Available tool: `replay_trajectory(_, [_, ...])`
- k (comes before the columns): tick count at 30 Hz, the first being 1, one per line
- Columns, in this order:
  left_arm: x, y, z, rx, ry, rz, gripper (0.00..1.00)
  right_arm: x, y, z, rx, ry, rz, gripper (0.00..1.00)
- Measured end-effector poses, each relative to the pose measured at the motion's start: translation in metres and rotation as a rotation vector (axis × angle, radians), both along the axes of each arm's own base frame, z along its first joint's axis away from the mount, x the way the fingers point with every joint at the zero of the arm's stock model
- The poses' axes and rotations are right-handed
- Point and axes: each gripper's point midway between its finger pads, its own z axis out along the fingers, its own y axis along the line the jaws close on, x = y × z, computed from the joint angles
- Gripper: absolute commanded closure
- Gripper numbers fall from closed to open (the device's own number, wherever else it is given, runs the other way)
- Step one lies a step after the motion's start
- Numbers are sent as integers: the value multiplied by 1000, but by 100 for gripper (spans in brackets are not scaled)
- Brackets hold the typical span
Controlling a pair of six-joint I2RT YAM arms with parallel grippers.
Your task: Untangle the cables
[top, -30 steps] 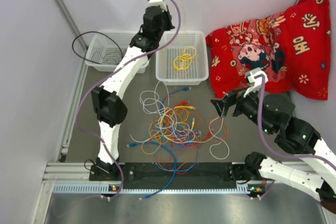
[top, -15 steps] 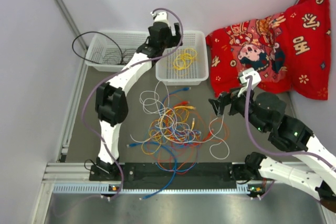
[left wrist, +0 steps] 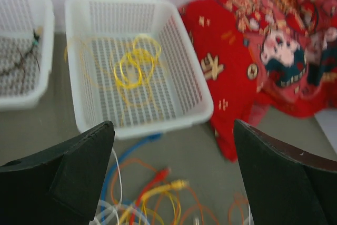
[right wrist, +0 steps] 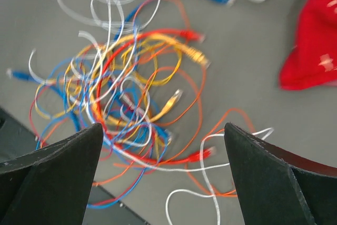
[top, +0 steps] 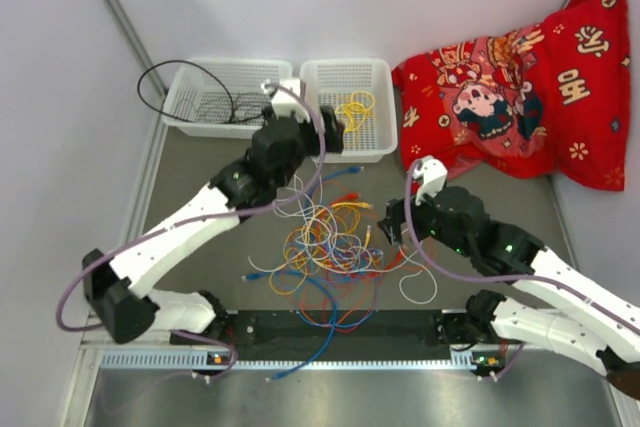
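Cables (top: 335, 242): multicoloured tangle, frame centre. One yellow coil (top: 351, 109) lies in the upper-centre basket (top: 389, 117), apparently sorted by colour. Both the left gripper (left wrist: 172, 151) near the basket and the right gripper (right wrist: 162, 130) over the tangle are spread and empty, the latter likely placed for a pick.

Gold Chinese characters on the red cushion (top: 500, 87), too small to read
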Motion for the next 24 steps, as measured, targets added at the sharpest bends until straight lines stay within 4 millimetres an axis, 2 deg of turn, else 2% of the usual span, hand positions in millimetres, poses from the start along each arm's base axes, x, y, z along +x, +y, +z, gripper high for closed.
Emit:
replay_trajectory(3, [-43, 0, -47, 24, 104, -41, 2, -8, 15, -25, -3, 86, 61, 5])
replay_trajectory(6, [-77, 26, -110, 66, 251, -15, 4, -16, 27, -51, -9, 168, 105, 5])
replay_trajectory(8, [-96, 48, -137, 78, 321, 21, 5, -17, 35, -65, -16, 211, 123, 6])
replay_trajectory(10, [-110, 64, -142, 55, 340, 44, 6, -16, 47, -78, -18, 256, 145, 5])
replay_trajectory(14, [-121, 77, -113, -51, 294, 60, 6, -10, 71, -104, -23, 327, 168, 5])
replay_trajectory(16, [-122, 79, -107, -72, 291, 63, 6, -6, 80, -117, -26, 354, 169, 6])
replay_trajectory(20, [-124, 78, -114, -54, 325, 62, 7, 0, 92, -150, -62, 417, 164, 9])
replay_trajectory(23, [-128, 76, -124, -38, 363, 53, 7, 4, 97, -176, -114, 477, 145, 15])
replay_trajectory(24, [-129, 75, -125, -40, 368, 49, 8, 6, 101, -178, -114, 486, 146, 22])
